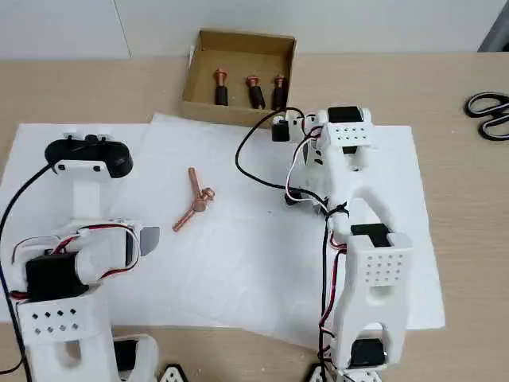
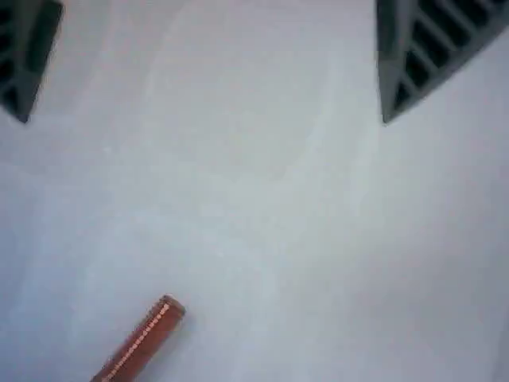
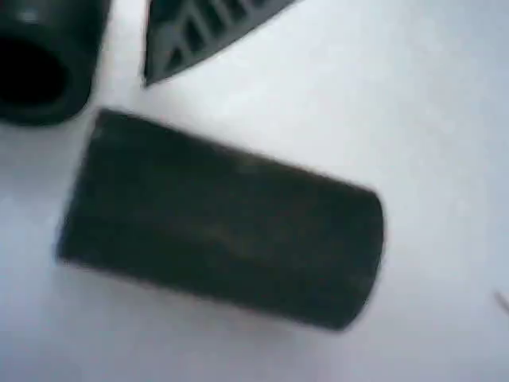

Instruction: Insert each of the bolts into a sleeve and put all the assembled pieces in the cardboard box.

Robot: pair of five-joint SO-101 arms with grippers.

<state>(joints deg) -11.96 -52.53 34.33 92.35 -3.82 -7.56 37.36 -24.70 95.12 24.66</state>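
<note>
Spread wide, the left fingers hang over the white paper and pinch nothing. The end of one copper bolt lies on the sheet close by, untouched.

In the right wrist view, one of the right fingers shows its tip free, with paper beside it, so I judge them parted and empty. Close to it a black sleeve lies on its side. A second sleeve is next to it, with its bore open and nothing in it.

From the high view, the cardboard box sits at twelve o'clock on the table and holds three assembled pieces standing in a row. Two loose bolts lie crossed near the middle, a little toward nine o'clock. The right arm stretches from five o'clock toward one, and the left arm sits folded at eight. By my reckoning three pieces are done, and two bolts have yet to get sleeves and be boxed.
</note>
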